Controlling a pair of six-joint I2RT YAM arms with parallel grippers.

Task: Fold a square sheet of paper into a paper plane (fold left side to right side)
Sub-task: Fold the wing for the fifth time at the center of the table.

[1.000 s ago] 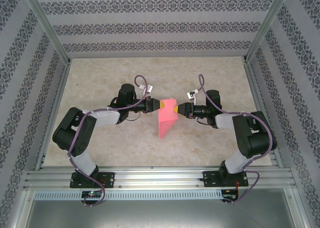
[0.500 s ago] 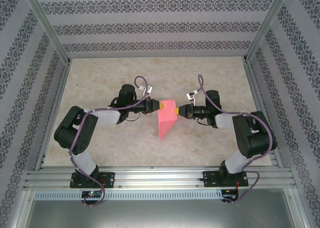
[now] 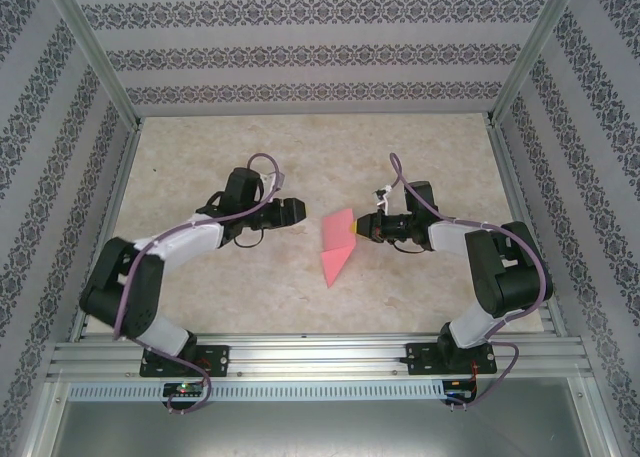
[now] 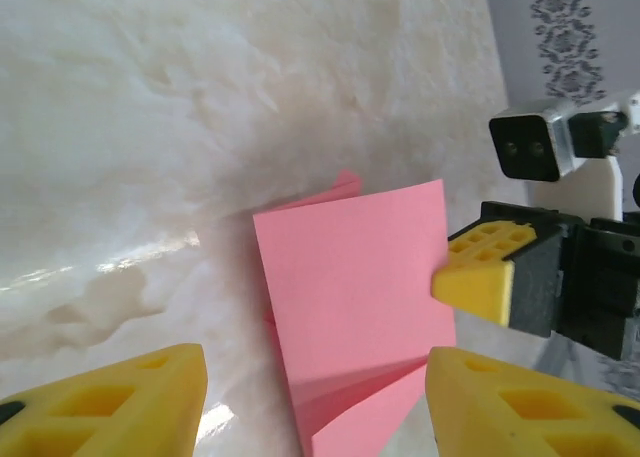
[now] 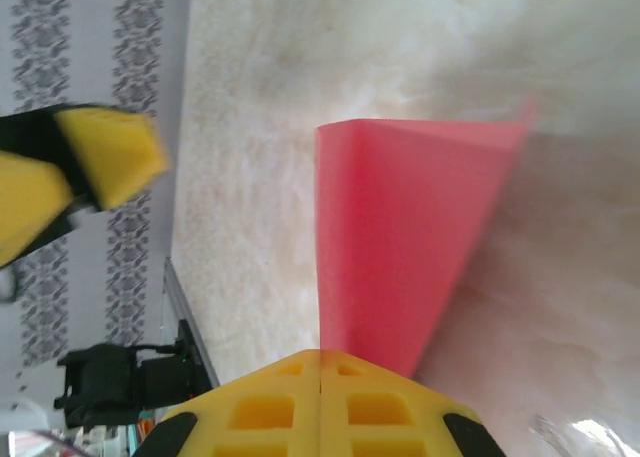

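beige marbled tabletop (image 3: 200, 147): flat, glossy, light glare patches. white wallpaper panels w/ dark floral bands (image 3: 320, 57) on 3 sides. silver aluminium corner posts (image 3: 95, 57) at rear corners, slanting. grooved aluminium rails (image 3: 320, 355) along near edge; white slotted cable duct (image 3: 320, 389) just in front.

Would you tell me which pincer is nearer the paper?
Right. The right pincer is shut on the paper at its right edge; the left pincer is open, apart on its left.

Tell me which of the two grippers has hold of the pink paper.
The right gripper: its jaws are shut on the right side of the folded pink paper. The left gripper sits apart from the paper, jaws open.
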